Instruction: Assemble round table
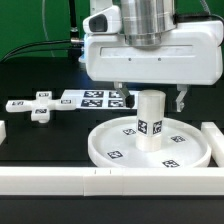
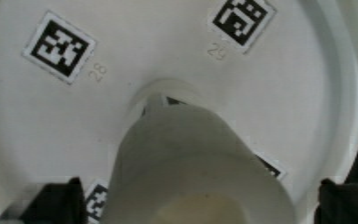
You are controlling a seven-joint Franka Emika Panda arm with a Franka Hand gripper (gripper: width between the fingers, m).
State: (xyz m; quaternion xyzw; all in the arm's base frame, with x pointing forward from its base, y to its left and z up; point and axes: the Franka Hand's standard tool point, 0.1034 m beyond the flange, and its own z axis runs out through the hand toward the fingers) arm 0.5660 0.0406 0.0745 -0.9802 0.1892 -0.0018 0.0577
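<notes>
The large round rimmed disc point(image 1: 110, 148) lies flat on the black table. The short thick cylinder post point(image 1: 150, 125) stands upright at its middle, with a tag on its side. My gripper point(image 1: 150, 103) hangs right above the post, open, with one finger on each side of the post's top and a gap to both. In the wrist view the post point(image 2: 194, 150) rises from the disc point(image 2: 158, 50) toward the camera, between the dark fingertips point(image 2: 51, 203); the gripper point(image 2: 202, 208) holds nothing. The small cross-shaped piece point(image 1: 38, 108) lies on the table at the exterior view's left.
The marker board point(image 1: 95, 98) lies behind the disc. A long white rail point(image 1: 100, 182) runs along the front, another rail point(image 1: 213, 140) stands at the exterior view's right, and a short white piece point(image 1: 3, 131) sits at the left edge.
</notes>
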